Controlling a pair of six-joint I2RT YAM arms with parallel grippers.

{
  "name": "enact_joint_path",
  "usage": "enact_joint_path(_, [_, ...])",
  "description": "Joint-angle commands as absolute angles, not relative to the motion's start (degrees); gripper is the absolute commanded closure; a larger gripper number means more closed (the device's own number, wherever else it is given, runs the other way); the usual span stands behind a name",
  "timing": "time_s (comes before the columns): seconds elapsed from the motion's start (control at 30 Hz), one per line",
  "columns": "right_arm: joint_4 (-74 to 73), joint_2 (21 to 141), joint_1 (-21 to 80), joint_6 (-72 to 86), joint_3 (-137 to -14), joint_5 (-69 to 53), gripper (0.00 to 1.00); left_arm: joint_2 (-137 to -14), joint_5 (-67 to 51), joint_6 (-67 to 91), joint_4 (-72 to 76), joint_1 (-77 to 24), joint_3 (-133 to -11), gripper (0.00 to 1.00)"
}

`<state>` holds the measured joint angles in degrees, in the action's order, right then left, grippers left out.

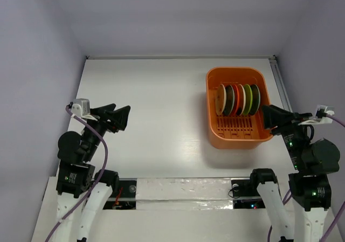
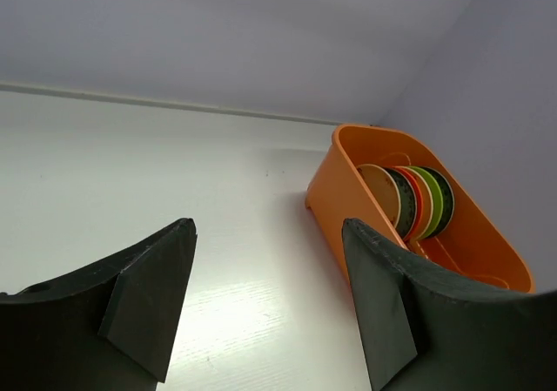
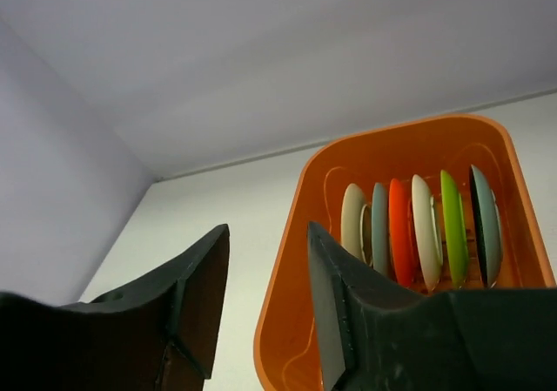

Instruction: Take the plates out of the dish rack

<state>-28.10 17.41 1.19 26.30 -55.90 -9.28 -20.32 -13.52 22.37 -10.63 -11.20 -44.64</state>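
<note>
The orange dish rack (image 1: pixel 237 139) stands on the right half of the white table. Several plates (image 1: pixel 239 99) stand on edge in a row in its far half. In the right wrist view they read from left as cream (image 3: pixel 352 221), grey-blue, orange-red (image 3: pixel 400 230), cream, yellow-green (image 3: pixel 451 225) and dark. My right gripper (image 1: pixel 265 117) hovers open just right of the rack's near right corner, holding nothing. My left gripper (image 1: pixel 119 110) is open and empty over the left side of the table, far from the rack (image 2: pixel 326 186).
Pale walls close the table at the back and on both sides. A metal rail (image 1: pixel 279 80) runs along the right edge beside the rack. A white taped strip (image 1: pixel 178 191) lies at the near edge between the arm bases.
</note>
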Motion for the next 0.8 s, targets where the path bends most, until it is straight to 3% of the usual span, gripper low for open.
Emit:
enact_joint_path(0.0, [-28.3,19.3,1.1,24.9,-57.8,-12.0,0.53,-20.1,-12.8,20.9,-10.5,-11.4,-45.9,0.35])
enact_joint_path(0.03, [-28.3,20.1,1.1,24.8,-57.8,-12.1,0.57,-20.1,-12.5,20.6,-11.0,-11.4,-46.1,0.35])
enact_joint_path(0.07, [-28.4,20.6,1.1,24.6,-57.9,-12.2,0.74,-19.9,-12.1,20.2,-11.8,-11.4,-46.1,0.35])
enact_joint_path(0.13, [-28.3,22.0,1.1,24.5,-58.1,-13.4,0.87,-19.8,-11.0,19.4,-12.7,-11.4,-46.3,0.36])
enact_joint_path(0.17, [-28.4,23.7,1.1,24.6,-58.2,-13.7,0.99,-19.6,-10.2,19.3,-13.3,-11.4,-46.3,0.4])
enact_joint_path(0.27, [-27.1,28.1,1.1,25.0,-57.5,-14.6,1.0,-19.9,-7.9,19.9,-14.2,-11.4,-45.4,0.52])
enact_joint_path(0.37, [-24.8,31.9,1.1,25.9,-56.5,-16.3,1.0,-20.3,-7.5,20.7,-14.0,-11.4,-43.4,0.78])
enact_joint_path(0.5, [-23.8,38.7,6.9,25.7,-57.8,-9.2,1.0,-21.2,-9.1,21.4,-13.0,-11.4,-41.7,1.0])
enact_joint_path(0.67, [-27.9,50.6,21.5,23.4,-63.9,13.6,1.0,-22.1,-8.6,21.5,-12.9,-11.4,-41.3,1.0])
enact_joint_path(0.73, [-29.3,57.0,22.8,22.1,-66.9,17.9,1.0,-22.1,-8.9,21.6,-12.8,-11.4,-41.0,1.0])
enact_joint_path(0.77, [-30.1,58.8,23.5,21.5,-67.8,20.4,1.0,-21.9,-8.7,21.7,-12.7,-11.4,-40.9,0.94])
